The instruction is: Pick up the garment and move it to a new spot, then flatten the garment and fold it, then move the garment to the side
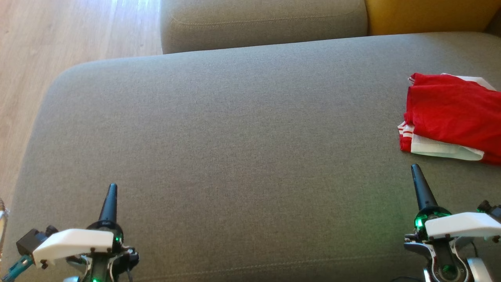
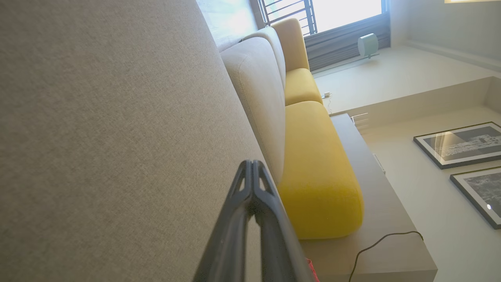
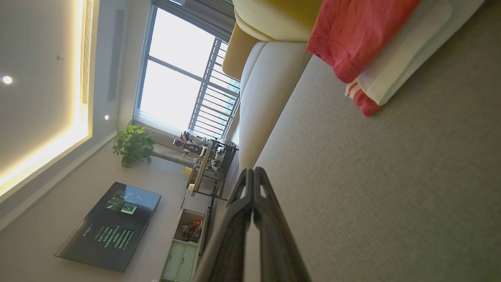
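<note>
The garment (image 1: 450,113), red over white with a striped hem showing, lies in a compact folded stack far to the robot's right on the grey sofa seat (image 1: 235,137), partly cut off by the head view's right edge. From where it sits and how it is layered, I'd judge the lifting, flattening, folding and setting aside are all done. The fold looks a bit loose, with the red top layer rumpled. The right claw (image 1: 415,170) hangs just short of the stack, not touching it, fingers pressed together on nothing. The left claw (image 1: 112,190) is well apart over bare cushion, fingers likewise together and holding nothing. Little seems left, unless the pile needs tidying.
</note>
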Available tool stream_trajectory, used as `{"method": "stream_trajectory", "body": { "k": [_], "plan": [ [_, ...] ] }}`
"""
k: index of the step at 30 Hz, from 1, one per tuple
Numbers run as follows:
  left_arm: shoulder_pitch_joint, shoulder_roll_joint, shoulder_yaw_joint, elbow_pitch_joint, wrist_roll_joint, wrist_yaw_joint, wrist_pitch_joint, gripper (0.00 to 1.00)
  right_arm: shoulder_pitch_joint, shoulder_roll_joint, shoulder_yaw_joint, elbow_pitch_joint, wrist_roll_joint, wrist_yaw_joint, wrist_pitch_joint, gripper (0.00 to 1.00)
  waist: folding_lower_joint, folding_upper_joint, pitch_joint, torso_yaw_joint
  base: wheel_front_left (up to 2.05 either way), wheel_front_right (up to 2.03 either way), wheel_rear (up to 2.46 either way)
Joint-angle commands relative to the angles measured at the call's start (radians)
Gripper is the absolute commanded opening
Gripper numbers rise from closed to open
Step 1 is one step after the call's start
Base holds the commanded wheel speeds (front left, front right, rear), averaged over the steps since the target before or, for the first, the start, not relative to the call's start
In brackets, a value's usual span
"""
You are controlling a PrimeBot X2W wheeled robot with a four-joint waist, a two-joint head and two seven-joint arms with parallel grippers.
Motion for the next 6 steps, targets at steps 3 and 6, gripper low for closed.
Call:
{"method": "stream_trajectory", "body": {
  "k": [3,6],
  "plan": [
    [-0.065,0.017,0.039,-0.022,-0.050,-0.018,0.015,0.00,-0.051,-0.004,0.011,-0.039,0.060,0.000,0.018,0.00,0.0000,0.0000,-0.001,-0.001,0.00,0.00,0.00],
    [-0.070,0.017,0.044,-0.018,-0.080,-0.024,0.024,0.00,-0.051,-0.004,0.010,-0.039,0.096,0.000,0.027,0.00,0.0000,0.0000,-0.001,-0.001,0.00,0.00,0.00]
  ]
}}
